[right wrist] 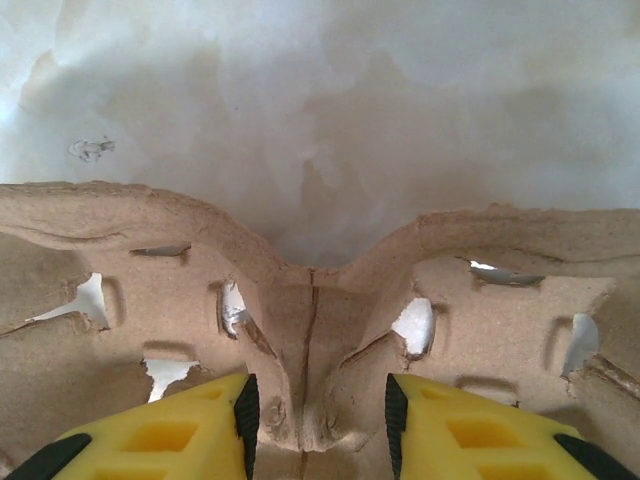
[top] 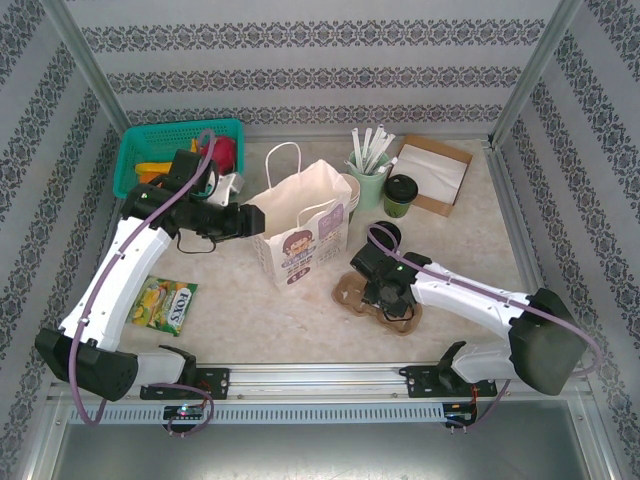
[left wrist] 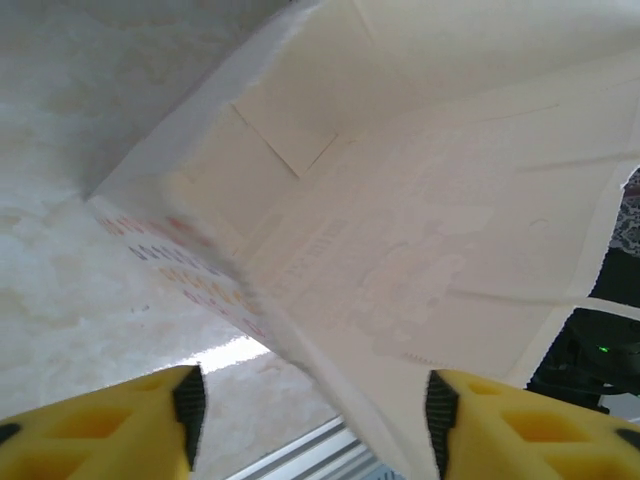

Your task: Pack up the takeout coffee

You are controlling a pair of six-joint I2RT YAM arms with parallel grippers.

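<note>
The left gripper (top: 252, 222) sits at the left side of the paper bag (top: 300, 230), its fingers (left wrist: 188, 400) spread wide and the bag's edge loose between them. The right gripper (top: 385, 292) is down over the cardboard cup carrier (top: 350, 290), fingers (right wrist: 245, 415) close on either side of its middle ridge; whether they pinch it I cannot tell. The coffee (top: 401, 195) stands upright, lid up and long axis vertical, near the far right of the table. It is beyond the right gripper, so the right arm is nearer.

Overhead view looks down; wrist views press close to bag (left wrist: 420, 200), carrier (right wrist: 150, 290) (shared overhead).
</note>
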